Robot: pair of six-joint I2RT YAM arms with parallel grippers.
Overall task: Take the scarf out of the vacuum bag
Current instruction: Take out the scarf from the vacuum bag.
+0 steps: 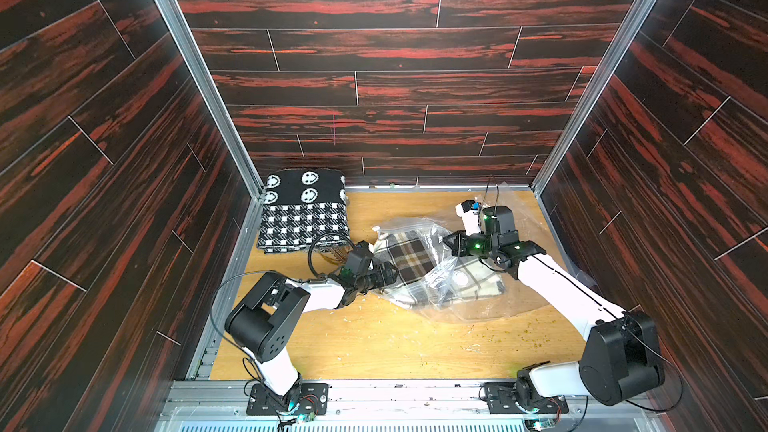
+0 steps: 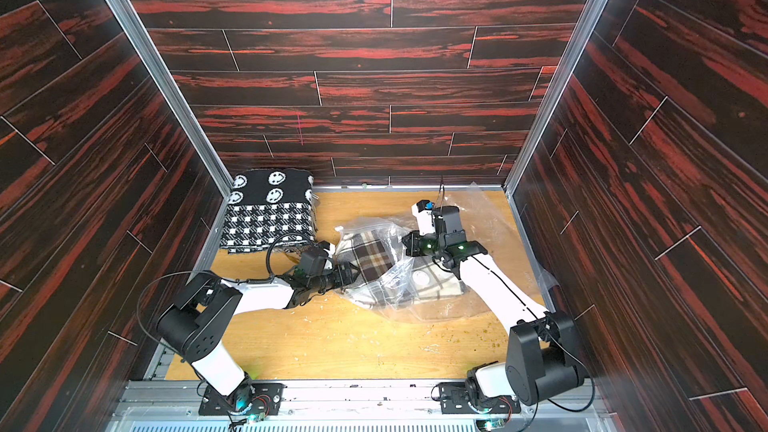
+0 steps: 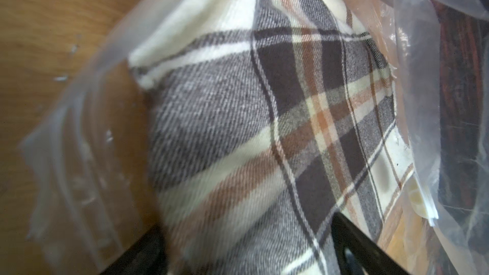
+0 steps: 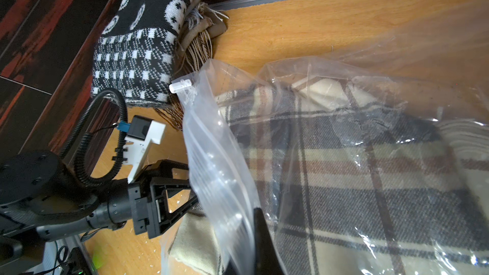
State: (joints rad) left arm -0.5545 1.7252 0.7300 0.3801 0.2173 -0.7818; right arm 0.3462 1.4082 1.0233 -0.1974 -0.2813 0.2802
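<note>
Scarf [image 1: 405, 253] edge at vacuum bag [image 1: 498, 309] mouth

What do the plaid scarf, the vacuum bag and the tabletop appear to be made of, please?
Plaid scarf: soft woven cloth, perhaps wool or flannel, with a matte finish; diagonal twill ribs show.
Vacuum bag: thin clear plastic film, glossy; it crinkles and catches glints.
Tabletop: light wood or wood-look board, satin and scuffed; grain lines show.

One vacuum bag [image 1: 469, 305], one plaid scarf [image 1: 411, 253], one stack of folded scarves [image 1: 303, 222], two arms: left arm [image 1: 320, 299], right arm [image 1: 557, 284]
</note>
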